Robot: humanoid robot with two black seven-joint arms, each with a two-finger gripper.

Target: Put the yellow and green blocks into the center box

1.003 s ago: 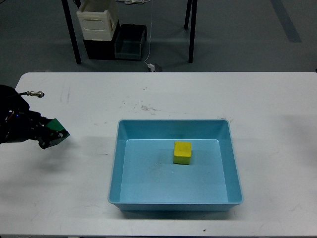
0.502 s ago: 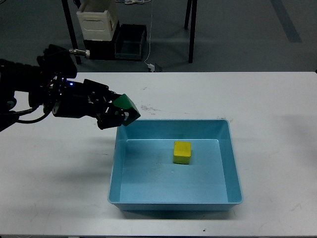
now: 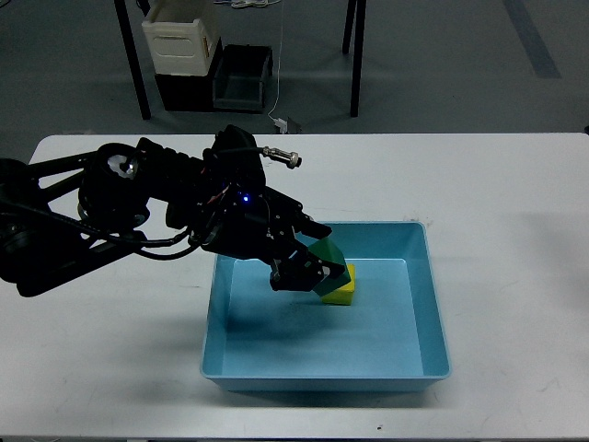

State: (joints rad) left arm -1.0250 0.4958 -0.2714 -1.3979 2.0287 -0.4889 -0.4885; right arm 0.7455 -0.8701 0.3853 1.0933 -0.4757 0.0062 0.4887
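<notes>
My left gripper (image 3: 313, 267) is shut on a green block (image 3: 327, 265) and holds it over the inside of the blue box (image 3: 433, 304), just above and to the left of the yellow block (image 3: 341, 293). The yellow block lies on the box floor and is partly hidden by the green block and the fingers. The left arm reaches in from the left edge across the box's left wall. My right gripper is out of view.
The blue box stands in the middle of the white table (image 3: 515, 203). Beyond the table's far edge are black table legs (image 3: 134, 64), a white crate (image 3: 181, 37) and a dark bin (image 3: 241, 81) on the floor.
My left arm has swept from the table's left edge rightward with the green block, over the box's left rim to just above the yellow block.
</notes>
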